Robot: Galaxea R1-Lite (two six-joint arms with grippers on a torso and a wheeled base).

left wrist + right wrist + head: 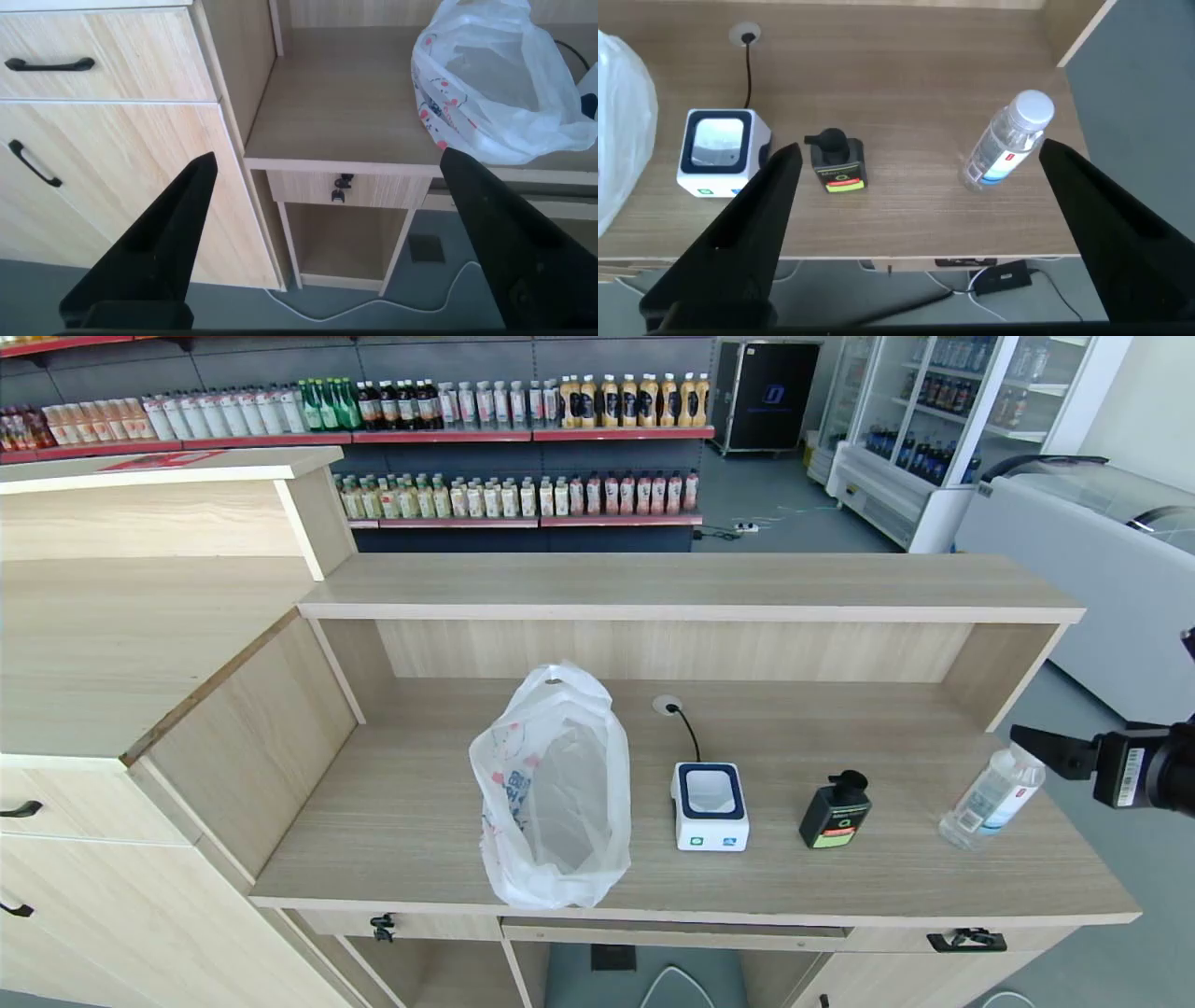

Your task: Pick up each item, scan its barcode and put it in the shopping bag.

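The right gripper (920, 149), jaws spread and empty, hung off the bench's (420, 821) right edge facing the clear bottle (994, 793), probably the first pick. The pump bottle (836, 814), scanner (710, 805) and shopping bag (551, 793) stood in a row near the front edge. The left gripper (329, 157) hung spread above and in front of the bench's left part.

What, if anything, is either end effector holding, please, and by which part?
Nothing: the left end effector and right end effector are both open and empty.
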